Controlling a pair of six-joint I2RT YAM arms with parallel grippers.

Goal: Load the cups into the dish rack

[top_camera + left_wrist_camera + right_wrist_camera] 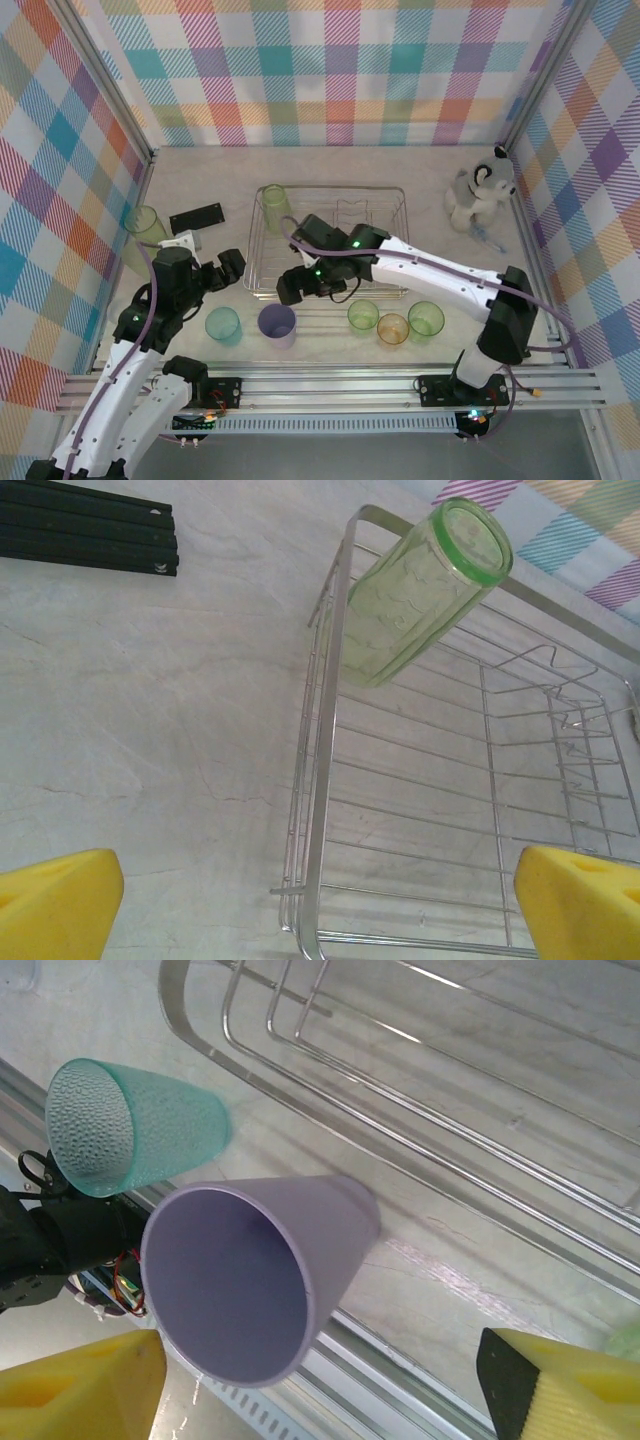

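Top external view: the dish rack (335, 188) sits mid-frame on the pale table (420, 165), and both arms reach in from the bottom edge.
Tall green cup (274, 205): stands inside the rack, in its upper-left corner. In the left wrist view it is at upper middle, against the corner wires.
Green cup by the wall (147, 224): outside the rack, middle left of the frame, tilted at the checked wall.
Row below the rack: teal cup (222, 324), lavender cup (277, 324), small green cup (363, 315), orange cup (393, 328) and wider green cup (426, 318), left to right. All are mouth up on the table, outside the rack.
Right gripper (293, 287): at the rack's lower-left edge, just above the lavender cup. In the right wrist view its yellow fingers (80, 1385) sit in the two lower corners, spread wide. The lavender cup's mouth lies between them, closer to the lower-left one, and nothing is clamped. Whether that finger touches the rim I cannot tell.
Left gripper (232, 268): left of the rack, jaws fully spread, holding nothing. Between its fingertips the left wrist view shows bare table and a rack corner.
Black bar (197, 217): flat on the table, upper left of the rack.
Plush dog (482, 190): upper right, well apart from the rack.
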